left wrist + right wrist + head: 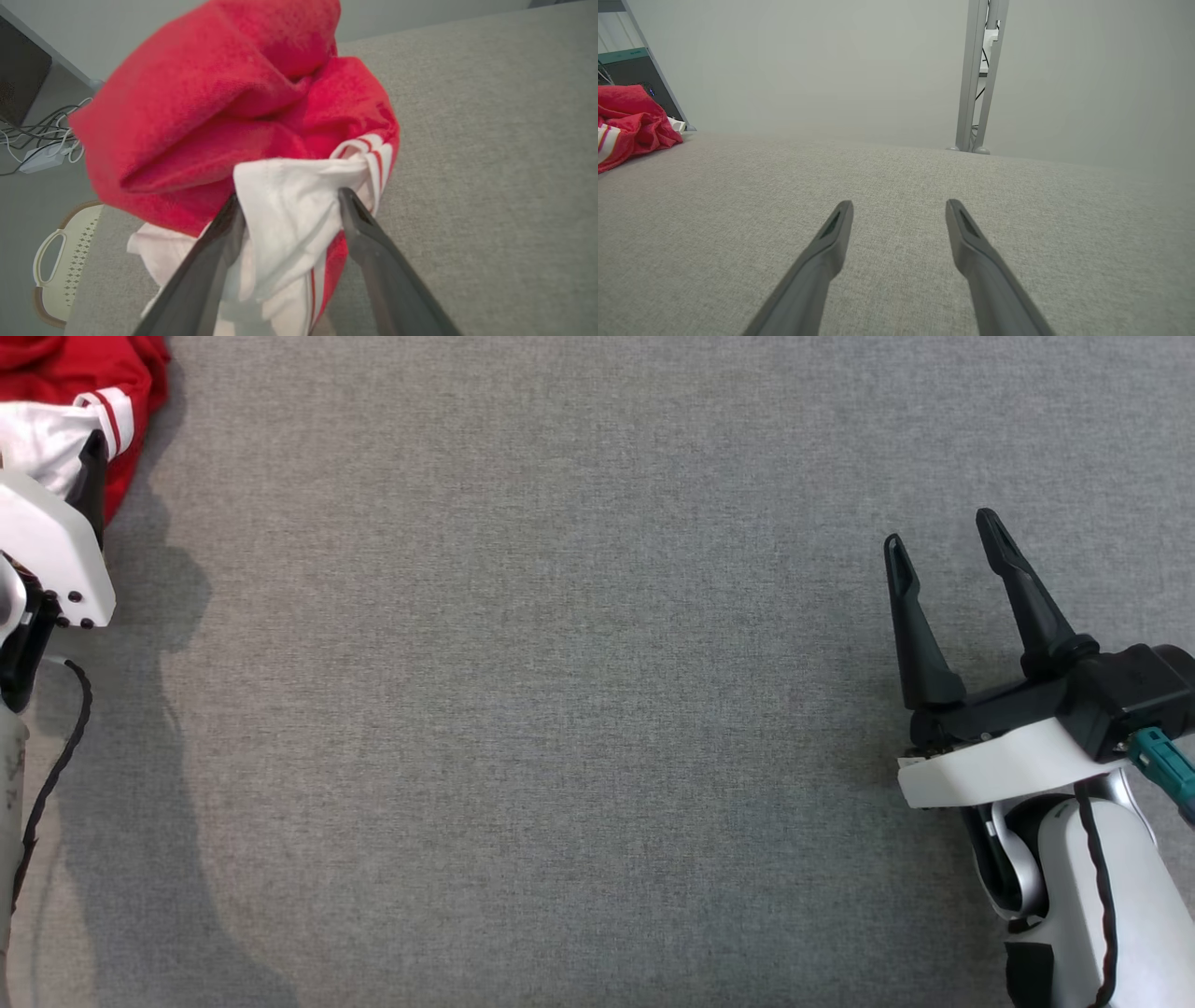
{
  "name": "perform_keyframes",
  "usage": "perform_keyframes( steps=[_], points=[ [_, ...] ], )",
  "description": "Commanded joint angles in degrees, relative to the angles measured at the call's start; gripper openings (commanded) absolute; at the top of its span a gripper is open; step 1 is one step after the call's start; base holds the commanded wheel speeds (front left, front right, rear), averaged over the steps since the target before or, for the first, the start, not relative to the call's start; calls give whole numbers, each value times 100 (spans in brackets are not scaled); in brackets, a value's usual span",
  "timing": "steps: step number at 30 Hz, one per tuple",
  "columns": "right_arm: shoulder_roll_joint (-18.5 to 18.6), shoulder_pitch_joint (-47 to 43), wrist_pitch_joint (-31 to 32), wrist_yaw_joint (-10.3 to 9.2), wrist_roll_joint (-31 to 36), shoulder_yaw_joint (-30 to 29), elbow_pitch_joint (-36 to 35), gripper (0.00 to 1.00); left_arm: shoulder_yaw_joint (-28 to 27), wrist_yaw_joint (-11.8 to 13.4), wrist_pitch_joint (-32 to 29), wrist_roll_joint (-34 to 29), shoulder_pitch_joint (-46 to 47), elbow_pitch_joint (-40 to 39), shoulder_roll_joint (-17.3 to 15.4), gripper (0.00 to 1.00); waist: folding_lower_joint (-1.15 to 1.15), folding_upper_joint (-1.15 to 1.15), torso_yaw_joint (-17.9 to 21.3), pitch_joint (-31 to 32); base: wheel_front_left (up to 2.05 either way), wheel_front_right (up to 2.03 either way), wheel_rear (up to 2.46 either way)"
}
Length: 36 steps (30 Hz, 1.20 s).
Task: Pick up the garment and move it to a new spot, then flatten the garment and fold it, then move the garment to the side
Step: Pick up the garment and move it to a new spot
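Left wrist view: the left pincer gapes wide astride white folds of the bunched red-and-white garment at the worktop's far-left corner, long axis unreadable. Head view: the right pincer is spread and empty.

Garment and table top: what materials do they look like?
Garment: soft knit cloth, likely cotton or fleece, matte; fuzzy red nap, limp folds. Table top: grey woven fabric covering, matte; fine heathered weave shows. Fibre uncertain for both.

Red-white garment bunched top-left corner; right hand spread wide, lower right, above grey surface.
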<state>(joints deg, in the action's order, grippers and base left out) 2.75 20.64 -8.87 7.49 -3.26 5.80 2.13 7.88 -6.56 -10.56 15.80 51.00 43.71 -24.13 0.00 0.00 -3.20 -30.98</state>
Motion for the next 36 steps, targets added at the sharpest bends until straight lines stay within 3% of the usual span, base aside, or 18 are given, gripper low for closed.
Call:
perform_keyframes(
  steps=[1, 2, 3, 17, 25, 36],
  points=[
    [28, 73, -52, 1, -36, -5, -8, 100, 14, -21, 27, -12, 106, 42, -27, 35, 0, 0, 10, -9, 0, 0, 0],
    [28, 86, -56, 1, -41, 3, 8, 100, 31, -24, 60, -28, 129, 72, -37, 2, 0, 0, 10, -6, 0, 0, 0],
    [28, 88, -76, 1, -48, 2, 25, 100, 56, -16, 111, -58, 150, 87, -55, 0, 0, 0, 7, 5, 0, 0, 0],
    [30, -61, -361, 1, -348, -12, 542, 100, 497, 28, 688, -476, 442, -53, -258, 0, 0, 0, 22, 813, 0, 0, 0],
    [28, -362, -527, 1, -564, -215, 869, 100, 1031, -62, 672, -550, 559, -581, -128, 0, 0, 0, 217, 1545, 0, 0, 0],
    [29, -911, -620, 1, -682, -713, 1048, 100, 2424, -84, 307, 74, 550, -2165, 163, 0, 0, 0, 804, 2390, 0, 0, 0]
  ],
)
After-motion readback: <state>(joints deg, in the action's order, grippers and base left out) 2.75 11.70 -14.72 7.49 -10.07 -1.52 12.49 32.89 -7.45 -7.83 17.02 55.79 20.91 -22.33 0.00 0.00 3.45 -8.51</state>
